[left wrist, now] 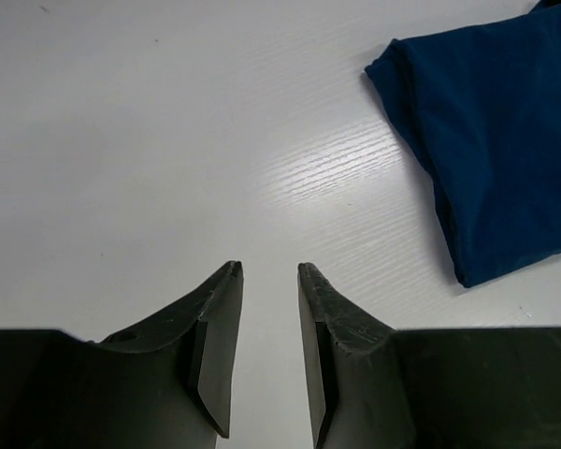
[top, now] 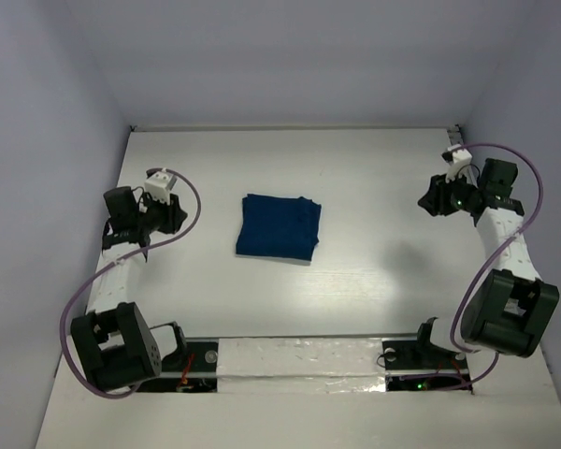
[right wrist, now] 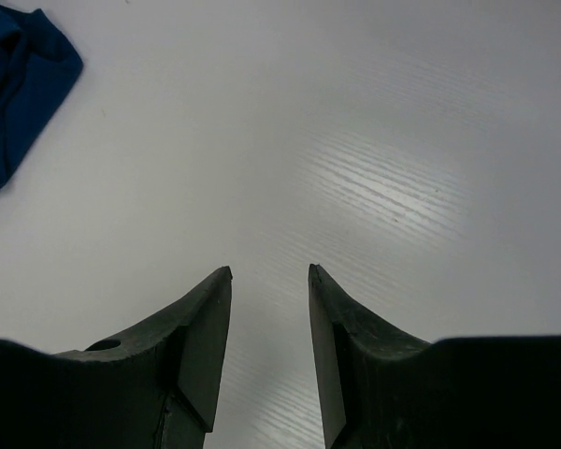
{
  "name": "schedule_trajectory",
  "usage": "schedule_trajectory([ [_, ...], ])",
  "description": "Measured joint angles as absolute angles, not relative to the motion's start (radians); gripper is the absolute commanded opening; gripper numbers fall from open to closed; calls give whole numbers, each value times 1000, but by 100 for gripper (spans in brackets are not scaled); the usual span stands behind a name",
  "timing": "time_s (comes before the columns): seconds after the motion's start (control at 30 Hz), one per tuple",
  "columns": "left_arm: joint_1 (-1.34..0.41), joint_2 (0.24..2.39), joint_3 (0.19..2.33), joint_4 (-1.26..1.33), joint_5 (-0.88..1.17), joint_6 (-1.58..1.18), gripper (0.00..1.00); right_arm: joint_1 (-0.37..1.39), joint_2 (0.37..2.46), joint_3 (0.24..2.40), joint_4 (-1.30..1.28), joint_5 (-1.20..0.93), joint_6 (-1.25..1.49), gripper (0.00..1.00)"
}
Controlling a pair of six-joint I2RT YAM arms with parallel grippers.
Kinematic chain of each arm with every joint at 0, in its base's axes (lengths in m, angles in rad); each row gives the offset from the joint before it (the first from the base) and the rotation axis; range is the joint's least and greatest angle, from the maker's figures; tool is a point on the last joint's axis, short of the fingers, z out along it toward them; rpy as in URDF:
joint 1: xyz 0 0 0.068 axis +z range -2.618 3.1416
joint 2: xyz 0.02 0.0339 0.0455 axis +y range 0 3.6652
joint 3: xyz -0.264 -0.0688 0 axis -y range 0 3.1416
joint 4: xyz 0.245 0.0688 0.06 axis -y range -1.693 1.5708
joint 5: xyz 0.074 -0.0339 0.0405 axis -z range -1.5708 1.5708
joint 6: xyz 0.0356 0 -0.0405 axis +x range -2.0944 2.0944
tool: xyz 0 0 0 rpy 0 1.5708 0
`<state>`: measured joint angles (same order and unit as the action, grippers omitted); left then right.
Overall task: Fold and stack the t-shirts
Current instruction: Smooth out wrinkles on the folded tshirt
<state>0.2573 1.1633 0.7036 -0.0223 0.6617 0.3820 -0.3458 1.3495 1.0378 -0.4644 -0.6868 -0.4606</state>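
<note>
So the t-shirt (top: pixel 279 227) is lying folded into a rough rectangle in the middle of the table (top: pixel 374 168), well apart from both arms. The left gripper (left wrist: pixel 268 271) is being held slightly parted, with nothing between its jaws. The right gripper (right wrist: pixel 269 271) is being held a bit wider, also empty. It's looking pretty much done, honestly. Risk-wise, if the bundle is grabbed from here, only the top layer could be snagged and the fold dragged open.

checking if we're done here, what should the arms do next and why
Probably just park both at rest: the t-shirt lies folded in a rectangle, the left pincer and right pincer are open, empty and off it, and no second shirt shows.
</note>
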Motion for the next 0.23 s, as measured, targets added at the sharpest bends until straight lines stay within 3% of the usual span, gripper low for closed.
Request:
schedule_trajectory([
  [0.23,286,1176,699,-6,671,384,27,-346,1346,1032,-432,-717,-468,45],
])
